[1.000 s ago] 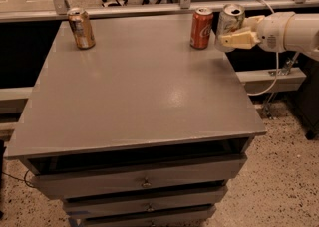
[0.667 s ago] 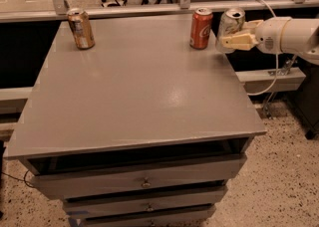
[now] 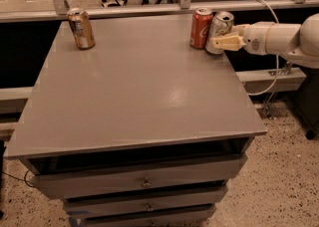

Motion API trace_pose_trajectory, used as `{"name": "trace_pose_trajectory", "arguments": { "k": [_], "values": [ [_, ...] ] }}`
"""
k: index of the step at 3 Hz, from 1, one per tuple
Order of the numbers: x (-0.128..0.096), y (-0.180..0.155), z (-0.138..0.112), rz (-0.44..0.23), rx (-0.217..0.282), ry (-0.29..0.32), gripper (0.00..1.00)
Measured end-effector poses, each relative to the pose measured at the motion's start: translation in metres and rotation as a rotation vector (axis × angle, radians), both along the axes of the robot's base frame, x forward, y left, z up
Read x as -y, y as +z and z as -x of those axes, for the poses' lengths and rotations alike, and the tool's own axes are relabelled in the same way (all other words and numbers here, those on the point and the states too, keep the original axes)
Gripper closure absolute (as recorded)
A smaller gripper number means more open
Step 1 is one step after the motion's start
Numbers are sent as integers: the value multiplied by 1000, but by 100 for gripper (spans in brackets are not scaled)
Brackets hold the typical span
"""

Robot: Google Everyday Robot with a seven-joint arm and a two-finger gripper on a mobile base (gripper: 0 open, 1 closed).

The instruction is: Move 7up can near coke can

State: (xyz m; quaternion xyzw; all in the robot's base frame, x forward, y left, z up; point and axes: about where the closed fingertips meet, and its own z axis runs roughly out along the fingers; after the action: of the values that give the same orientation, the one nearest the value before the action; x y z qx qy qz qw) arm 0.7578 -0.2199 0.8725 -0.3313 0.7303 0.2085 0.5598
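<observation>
The red coke can [image 3: 201,28] stands upright near the far right corner of the grey table [image 3: 139,86]. The silver-white 7up can [image 3: 220,25] is right beside it on its right, slightly tilted, at the table's right edge. My gripper [image 3: 220,40] reaches in from the right on a white arm [image 3: 284,38] and is shut on the 7up can. One tan finger [image 3: 228,43] lies across the can's front; the other is hidden behind it. I cannot tell whether the can's base rests on the table.
A brownish orange-gold can [image 3: 81,28] stands at the far left corner. A metal railing [image 3: 149,8] runs behind the table. Drawers [image 3: 144,182] sit below the front edge. A cable [image 3: 271,79] hangs to the right over the speckled floor.
My gripper has carried the 7up can leftward, from off the table's right side to right beside the coke can. The other two cans have not moved.
</observation>
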Motion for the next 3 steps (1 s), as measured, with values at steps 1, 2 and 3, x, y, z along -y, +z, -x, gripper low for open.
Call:
{"name": "trace_pose_trajectory", "arguments": {
  "k": [1,2,3],
  "values": [
    [-17,-14,-16,-14,-22,38,100],
    [-23,-20,-23,-16,-35,54,100],
    [-23,-20,-23,-16,-35,54,83]
  ]
}}
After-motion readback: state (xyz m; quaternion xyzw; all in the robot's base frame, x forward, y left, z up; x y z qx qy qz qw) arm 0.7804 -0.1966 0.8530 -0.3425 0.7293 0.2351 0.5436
